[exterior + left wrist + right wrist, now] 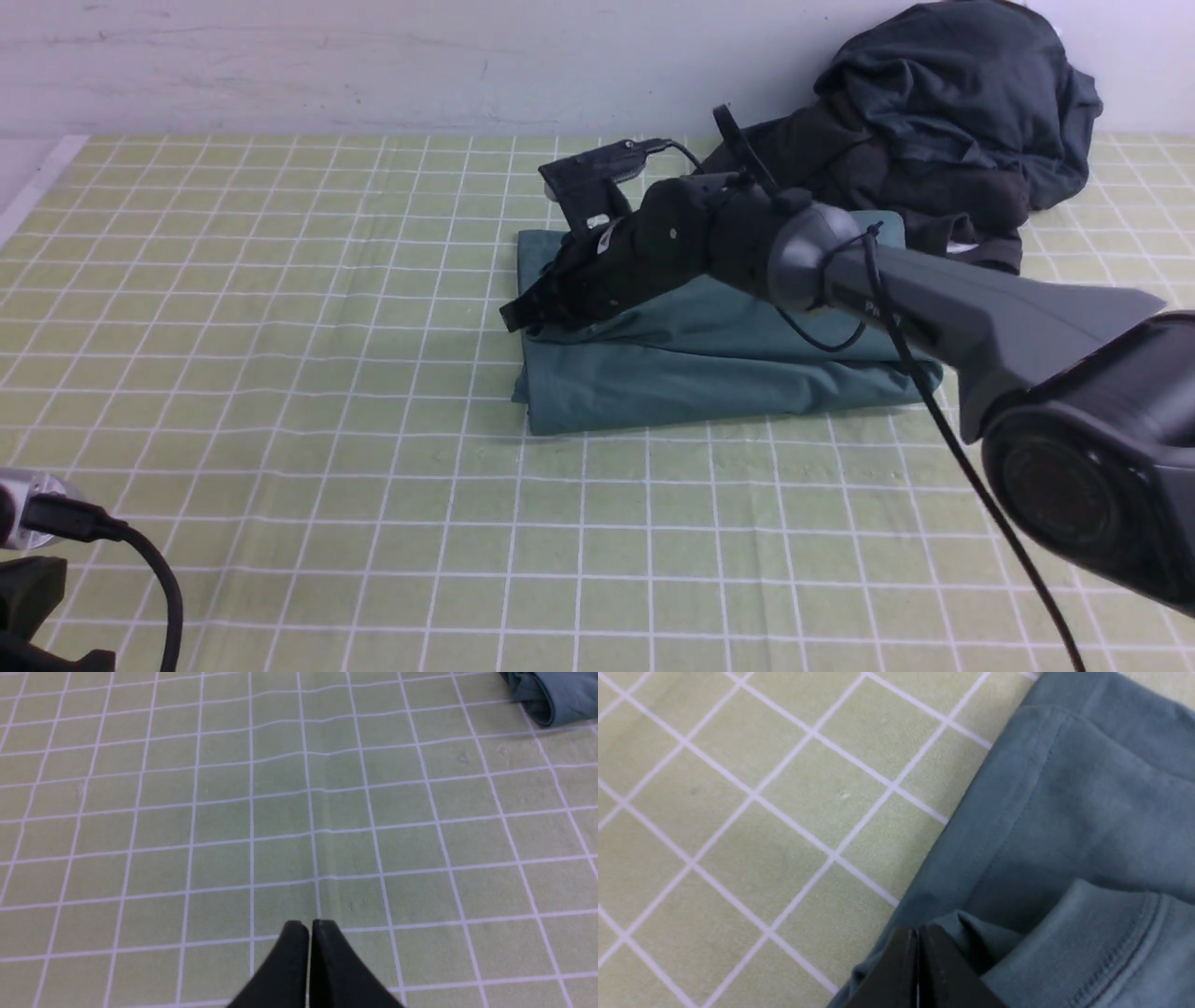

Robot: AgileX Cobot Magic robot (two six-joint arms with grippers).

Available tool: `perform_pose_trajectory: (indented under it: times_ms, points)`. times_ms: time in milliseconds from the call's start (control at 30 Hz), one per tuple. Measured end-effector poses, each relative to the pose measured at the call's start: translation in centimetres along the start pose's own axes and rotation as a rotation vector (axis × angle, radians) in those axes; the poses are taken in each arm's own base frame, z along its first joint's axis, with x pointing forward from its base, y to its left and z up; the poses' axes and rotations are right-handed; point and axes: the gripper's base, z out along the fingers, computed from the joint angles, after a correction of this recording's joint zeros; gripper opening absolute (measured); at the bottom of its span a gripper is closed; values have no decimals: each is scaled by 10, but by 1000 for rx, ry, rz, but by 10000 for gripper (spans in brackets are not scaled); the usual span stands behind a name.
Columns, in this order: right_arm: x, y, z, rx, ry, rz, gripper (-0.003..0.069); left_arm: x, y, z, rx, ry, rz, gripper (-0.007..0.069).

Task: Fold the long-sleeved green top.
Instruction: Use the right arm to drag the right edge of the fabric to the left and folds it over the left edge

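1. Your left gripper (309, 926): the black wedge-shaped fingers are pressed together with only a hairline between them, and they hold nothing. They hang over bare mat, well apart from the garment.
2. Your right gripper (918, 933): the fingers are clenched tip to tip at the left edge of the green long-sleeved top (709, 364). No cloth shows between the tips. Whether they press on the fabric below cannot be told.
3. The top lies folded into a rough rectangle, mid-table and slightly right of centre, with your right arm reaching across it. The fabric is a soft, muted teal knit with stitched seams. A ribbed band sits just beside the right fingers, and the near edge forms a rounded fold.
4. The dark charcoal garments (934, 131) are heaped at the far right against the wall (373, 65) and touch the top's far right corner.
5. The surface is a pale green mat (280, 373) with a white grid, faintly rippled. The wall behind is plain and pale.
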Motion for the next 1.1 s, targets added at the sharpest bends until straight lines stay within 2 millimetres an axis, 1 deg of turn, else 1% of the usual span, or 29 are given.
perform_pose_trajectory:
  times_ms: [33,100,133,167,200,233,267,300,333,367,400,433,500,567,600,633,667,700,733,767,800,833,933,1000,1067,1100]
  points:
    - [-3,-2,-6,0,9,2,42,0,0,0,0,0,0,-3]
    - [-11,-5,-25,0,31,-5,104,0,0,0,0,0,0,-3]
    - [-10,-5,-25,1,37,-7,104,0,0,0,0,0,0,-3]
    - [-13,-8,-34,10,56,-24,165,0,0,0,0,-1,0,-3]
    - [-14,-9,-37,16,65,-36,181,0,0,0,0,-1,0,-3]
    - [-13,-12,-40,38,92,-82,252,0,0,0,0,-2,0,-3]
    - [-10,-13,-38,47,112,-104,287,0,0,0,0,-2,0,-3]
    - [-10,-14,-38,47,116,-106,293,0,0,0,0,-2,0,-3]
    - [-3,-15,-31,49,149,-133,336,0,0,0,3,-1,-3,-3]
    - [-2,-15,-29,47,154,-139,344,0,0,0,3,-1,-3,-3]
    - [4,-16,-21,42,173,-163,363,0,0,0,4,-1,-5,-3]
    - [9,-17,-15,36,187,-176,367,0,0,0,4,-1,-5,-3]
    - [13,-18,-9,34,196,-189,365,0,0,0,5,-2,-6,-3]
    - [17,-20,-3,41,191,-212,315,0,0,0,5,-2,-6,-3]
    - [16,-20,-3,48,187,-224,276,0,0,0,5,-2,-6,-3]
    - [16,-21,-3,56,184,-236,217,0,0,0,5,-2,-6,-3]
    - [15,-22,-4,63,180,-244,173,0,0,0,5,-2,-6,-3]
    - [14,-22,-5,65,178,-247,150,0,0,0,5,-2,-6,-3]
    - [11,-21,-9,71,171,-254,67,0,0,0,5,-2,-6,-3]
    - [9,-21,-11,73,165,-257,48,0,0,0,5,-2,-6,-3]
    - [3,-20,-19,75,149,-260,29,0,0,0,5,-2,-6,-3]
    - [2,-20,-21,76,146,-260,28,0,0,0,5,-2,-7,-3]
    - [-18,-13,-47,63,78,-243,25,0,0,0,5,-2,-7,-3]
    - [-25,-8,-57,35,45,-220,25,0,0,0,5,-2,-7,-3]
    - [-28,-4,-59,-2,24,-204,25,0,0,0,5,-2,-7,-3]
    - [-26,-3,-56,-17,29,-202,25,0,0,0,5,-2,-7,-3]
